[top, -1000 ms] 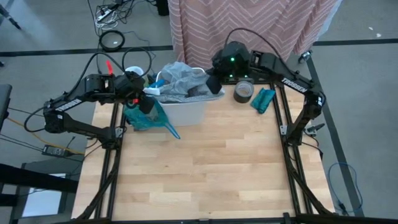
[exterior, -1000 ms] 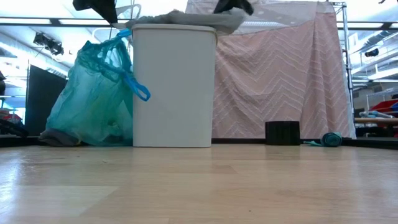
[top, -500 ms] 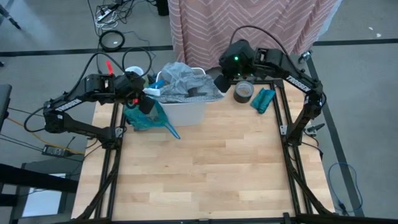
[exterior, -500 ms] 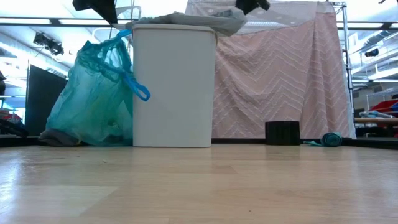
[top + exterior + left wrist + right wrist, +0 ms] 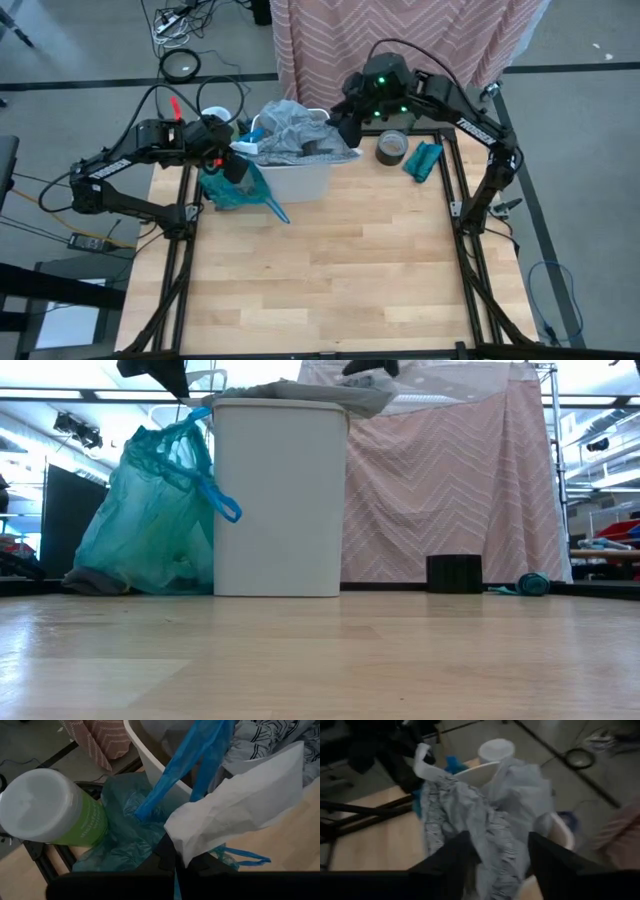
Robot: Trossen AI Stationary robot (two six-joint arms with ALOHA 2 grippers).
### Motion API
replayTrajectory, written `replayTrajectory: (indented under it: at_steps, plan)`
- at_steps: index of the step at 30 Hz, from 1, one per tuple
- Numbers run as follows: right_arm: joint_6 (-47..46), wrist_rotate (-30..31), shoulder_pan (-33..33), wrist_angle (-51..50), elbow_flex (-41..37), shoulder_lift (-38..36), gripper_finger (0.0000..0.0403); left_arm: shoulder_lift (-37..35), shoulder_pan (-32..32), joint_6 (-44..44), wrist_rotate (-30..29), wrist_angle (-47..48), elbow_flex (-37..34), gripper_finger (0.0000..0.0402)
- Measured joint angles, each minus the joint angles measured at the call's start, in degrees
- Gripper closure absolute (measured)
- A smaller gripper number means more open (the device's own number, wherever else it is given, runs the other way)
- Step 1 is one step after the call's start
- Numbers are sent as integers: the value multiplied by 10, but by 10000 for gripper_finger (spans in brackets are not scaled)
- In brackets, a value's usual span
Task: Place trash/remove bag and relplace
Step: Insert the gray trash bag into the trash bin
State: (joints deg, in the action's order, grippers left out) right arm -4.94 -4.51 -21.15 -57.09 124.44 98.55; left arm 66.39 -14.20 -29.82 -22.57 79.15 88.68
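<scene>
Now my right gripper hangs spread wide over the bin
My left gripper pinches the white edge of the grey bag

Grey bag over white bin

Floor: grey, smooth flooring is surrounding the table on all sides in the high view.
Table: a light wooden plank top is sitting inside a dark metal frame.
Curtain: a pink cloth with a pale zigzag pattern is hanging behind the table's far edge and covering part of the room behind it in the low view.
Cables: dark cords and a coiled loop are lying on the floor beyond the far left corner.
Ceiling: pale beams are running across the upper left of the low view.
Light: bright, even lighting is falling across the tabletop.
</scene>
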Motion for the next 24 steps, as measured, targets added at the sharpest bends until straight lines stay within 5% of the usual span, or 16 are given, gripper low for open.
replayTrajectory:
  at_steps: [4, 10, 19, 24]
  plan:
    - [-24, -25, -4, 3, 0, 19, 174, 0, 0, 0, 2, 0, 0, 394]
    - [-25, -24, -4, -7, 0, 34, 173, 0, 0, 13, 2, 0, 0, 394]
    - [0, -7, -4, -35, 0, 35, 222, 0, 0, 13, 2, 0, 0, 394]
    - [8, -5, -4, -53, 0, 35, 315, 0, 0, 13, 2, 0, 0, 394]
